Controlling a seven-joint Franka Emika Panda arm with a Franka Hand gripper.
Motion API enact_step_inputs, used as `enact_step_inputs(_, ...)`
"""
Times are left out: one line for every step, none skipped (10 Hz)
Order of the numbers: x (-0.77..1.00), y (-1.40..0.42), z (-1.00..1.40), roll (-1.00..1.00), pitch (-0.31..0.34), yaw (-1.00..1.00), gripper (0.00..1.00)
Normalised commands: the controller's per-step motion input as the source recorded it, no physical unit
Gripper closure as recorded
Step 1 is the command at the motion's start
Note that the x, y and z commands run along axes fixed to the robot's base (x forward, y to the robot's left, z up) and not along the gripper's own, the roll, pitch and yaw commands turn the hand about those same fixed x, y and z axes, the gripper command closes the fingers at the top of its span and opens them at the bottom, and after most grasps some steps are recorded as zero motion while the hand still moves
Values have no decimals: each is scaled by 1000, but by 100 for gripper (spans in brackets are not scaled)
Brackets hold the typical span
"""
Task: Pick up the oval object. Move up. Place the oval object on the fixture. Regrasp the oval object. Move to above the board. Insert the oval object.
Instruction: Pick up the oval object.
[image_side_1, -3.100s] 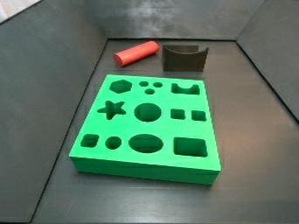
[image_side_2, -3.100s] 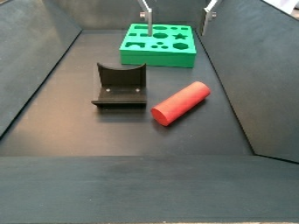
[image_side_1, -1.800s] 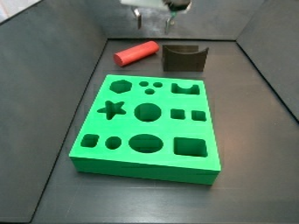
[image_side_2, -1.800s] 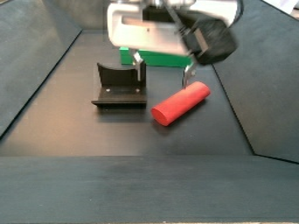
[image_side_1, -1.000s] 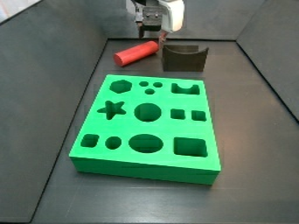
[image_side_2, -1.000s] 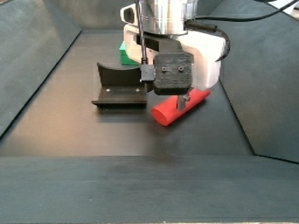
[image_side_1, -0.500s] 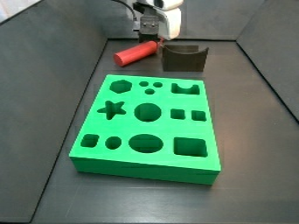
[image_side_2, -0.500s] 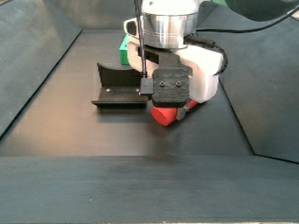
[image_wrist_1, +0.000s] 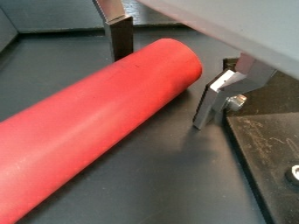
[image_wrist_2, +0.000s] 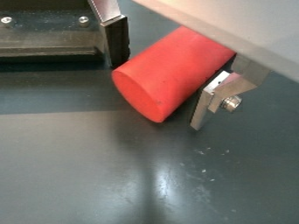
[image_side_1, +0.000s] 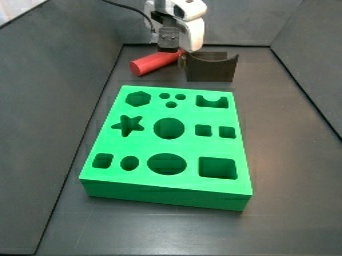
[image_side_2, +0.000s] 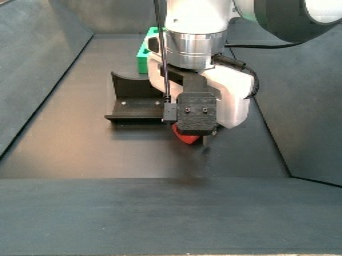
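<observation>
Oval object: the red oval object (image_wrist_1: 100, 136) lies flat on the dark floor, on its long side, just beside the fixture and well apart from the board. Lying down like this, its round flanks are open to a grip from above.
Claw: the claw (image_wrist_2: 158, 74) is low over the peg near one end, with one finger (image_wrist_1: 119, 33) on one flank and the other finger (image_wrist_1: 219, 92) on the opposite flank. The jaws straddle the peg across its width, which is the only way a parallel pair can pinch a rod that lies flat.
Claw state: the fingers stand close at the peg's sides, but the pads do not press on it; the jaws are still wide open.
Peg lift: the peg appears to rest on the floor, so I judge the pick-up not yet done.
Fixture: the fixture (image_side_1: 210, 66) stands near the back wall, its notch facing up; it is close at hand, which suits a short carry for the regrasp.
Board: the board (image_side_1: 168, 146) lies flat in the middle of the floor, cut-outs upward, ready for the later insertion.
Side view: the arm's body hides most of the peg; only a red end (image_side_2: 190, 134) shows under it.
</observation>
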Motion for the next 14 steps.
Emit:
enact_step_inputs(20, 97, -780, -159, -119, -100, 0)
enact_step_inputs(0, 57, -791, -160, -101, -163, 0)
enact_step_inputs(0, 0, 0, 36, 0, 0, 0)
enact_step_inputs(0, 0, 0, 0, 0, 0, 0)
enact_step_inputs(0, 0, 0, 0, 0, 0, 100)
enact_step_inputs(0, 0, 0, 0, 0, 0, 100)
enact_step_inputs(0, 0, 0, 0, 0, 0, 100)
enact_step_inputs(0, 0, 0, 0, 0, 0, 100)
enact_step_inputs(0, 0, 0, 0, 0, 0, 100)
enact_step_inputs(0, 0, 0, 0, 0, 0, 100)
enact_step_inputs(0, 0, 0, 0, 0, 0, 100)
enact_step_inputs(0, 0, 0, 0, 0, 0, 100)
enact_step_inputs(0, 0, 0, 0, 0, 0, 100)
enact_step_inputs(0, 0, 0, 0, 0, 0, 100)
